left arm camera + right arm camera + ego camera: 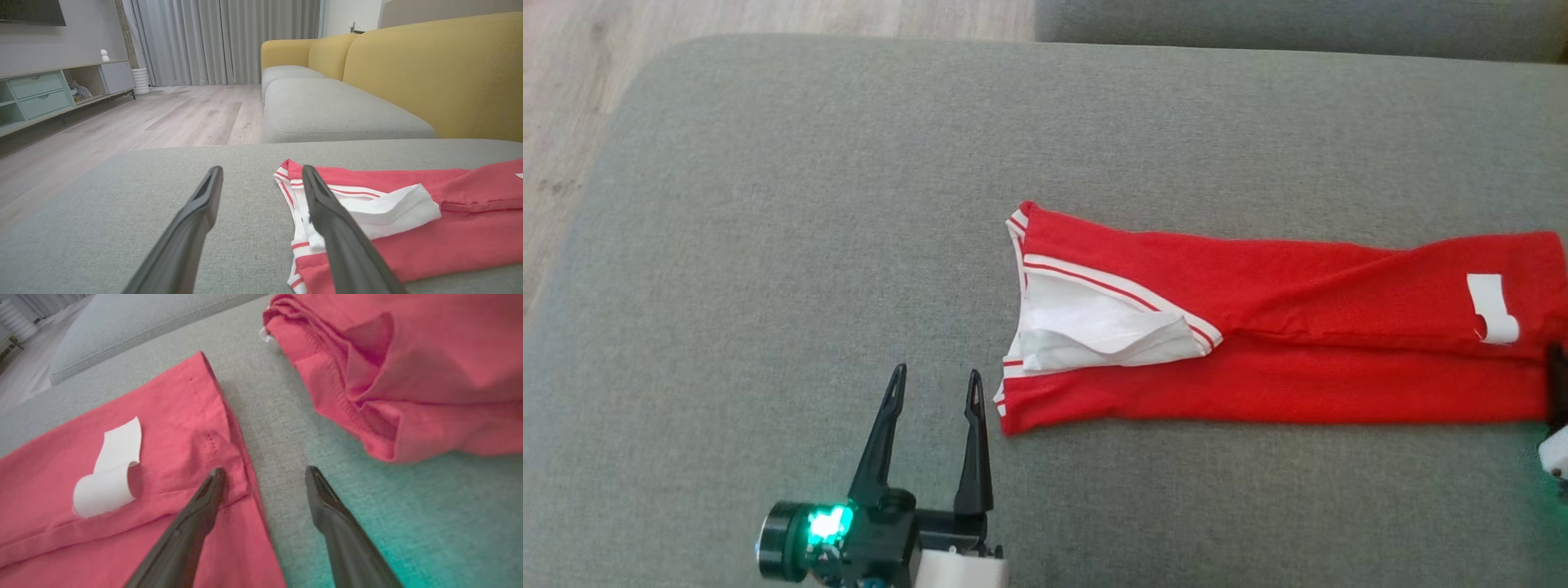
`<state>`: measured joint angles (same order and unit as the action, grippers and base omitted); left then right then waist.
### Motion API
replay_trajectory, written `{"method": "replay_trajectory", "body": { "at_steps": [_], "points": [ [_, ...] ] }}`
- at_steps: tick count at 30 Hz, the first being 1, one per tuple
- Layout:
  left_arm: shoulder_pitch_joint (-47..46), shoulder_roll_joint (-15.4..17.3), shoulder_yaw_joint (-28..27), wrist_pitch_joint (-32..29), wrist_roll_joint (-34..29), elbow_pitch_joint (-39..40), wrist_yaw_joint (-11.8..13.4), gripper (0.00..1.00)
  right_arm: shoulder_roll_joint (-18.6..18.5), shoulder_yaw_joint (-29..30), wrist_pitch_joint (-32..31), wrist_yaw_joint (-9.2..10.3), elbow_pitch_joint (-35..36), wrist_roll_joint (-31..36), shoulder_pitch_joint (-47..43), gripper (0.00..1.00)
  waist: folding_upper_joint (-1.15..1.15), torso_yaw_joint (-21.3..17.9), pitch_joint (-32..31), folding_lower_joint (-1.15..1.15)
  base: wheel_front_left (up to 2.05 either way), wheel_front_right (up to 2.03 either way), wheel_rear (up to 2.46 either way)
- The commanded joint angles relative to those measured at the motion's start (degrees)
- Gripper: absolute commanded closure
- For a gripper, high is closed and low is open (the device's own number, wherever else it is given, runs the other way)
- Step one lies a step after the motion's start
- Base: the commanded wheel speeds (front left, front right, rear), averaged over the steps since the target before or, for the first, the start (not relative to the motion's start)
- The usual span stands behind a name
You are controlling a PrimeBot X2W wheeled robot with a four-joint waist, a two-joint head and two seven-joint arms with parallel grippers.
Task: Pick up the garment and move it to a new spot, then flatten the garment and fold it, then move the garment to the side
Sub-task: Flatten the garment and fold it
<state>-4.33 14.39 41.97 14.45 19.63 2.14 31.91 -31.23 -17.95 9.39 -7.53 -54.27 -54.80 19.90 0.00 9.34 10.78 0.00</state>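
The big grey cushion [768, 245] has a yellow sofa back [429, 73] beside it and wood floor [572, 122] at the far left. The red garment [1258, 343] lies long and flat on the cushion's right half. A bunched red heap [429, 375] sits just beside its tag end. The left gripper [936, 372] is spread wide and empty, near the striped end. The right gripper [265, 470] is spread too, with one finger over the hem, near a small white tag [1490, 306].

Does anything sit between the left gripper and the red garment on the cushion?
Nothing visible does. The left gripper, jaws open, is just beside the striped end of the red garment, with bare grey sofa cushion between them.
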Motion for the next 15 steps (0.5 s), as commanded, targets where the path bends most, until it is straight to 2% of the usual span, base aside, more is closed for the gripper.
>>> {"method": "replay_trajectory", "body": {
  "at_steps": [1, 2, 3, 5, 6, 7, 11, 15],
  "points": [
    [-0.5, -0.4, -2.5, 0.5, -0.9, 1.4, -0.4, 0.0, -1.4, -0.6, -0.3, 0.04, 0.4, 0.6, 0.3, 0.0, 0.0, 0.1, 0.1, 0.0, 0.0, 0.0, 0.0],
    [-0.1, -0.8, -3.1, 0.5, -1.4, 1.3, -0.9, 0.0, -1.1, -0.6, -0.8, 0.04, 0.3, 0.6, 0.3, 0.0, 0.0, 0.2, 0.0, 0.0, 0.0, 0.0, 0.0],
    [0.3, -1.2, -3.6, 0.5, -1.9, 1.3, -1.4, 0.0, -0.8, -0.7, -1.7, 0.04, 0.5, 0.4, 0.3, 0.13, 0.0, 0.1, 0.0, 0.0, 0.0, 0.0, 0.0],
    [0.8, -1.9, -4.7, 0.5, -2.9, 1.2, -2.3, 0.0, -0.3, -1.0, -3.4, 0.04, 1.1, -0.2, 0.0, 0.59, 0.0, 0.0, 0.0, 0.0, 0.0, 0.0, 0.0],
    [1.1, -2.3, -5.2, 0.5, -3.2, 1.2, -2.9, 0.0, -0.2, -1.0, -3.9, 0.04, 1.4, -0.4, -0.2, 0.93, 0.0, -0.1, -0.1, 0.0, 0.0, 0.0, 0.0],
    [1.4, -2.6, -5.6, 0.5, -3.5, 1.0, -3.4, 0.0, -0.3, -1.1, -4.1, 0.04, 1.7, -0.5, -0.5, 1.0, 0.0, -0.2, -0.3, 0.0, 0.0, 0.0, 0.0],
    [2.6, -3.7, -7.5, 0.5, -4.8, 0.3, -5.2, 0.0, -1.0, -0.4, -3.5, 0.04, 3.0, -0.9, -1.5, 1.0, 0.0, -1.1, -1.2, 0.0, 0.0, 0.0, 0.0],
    [3.5, -4.5, -8.9, 0.5, -6.1, -0.1, -6.9, 0.0, -3.3, 0.8, -1.7, 0.04, 3.5, -0.4, -1.8, 1.0, 0.0, -1.9, -2.1, 0.0, 0.0, 0.0, 0.0]
  ]
}}
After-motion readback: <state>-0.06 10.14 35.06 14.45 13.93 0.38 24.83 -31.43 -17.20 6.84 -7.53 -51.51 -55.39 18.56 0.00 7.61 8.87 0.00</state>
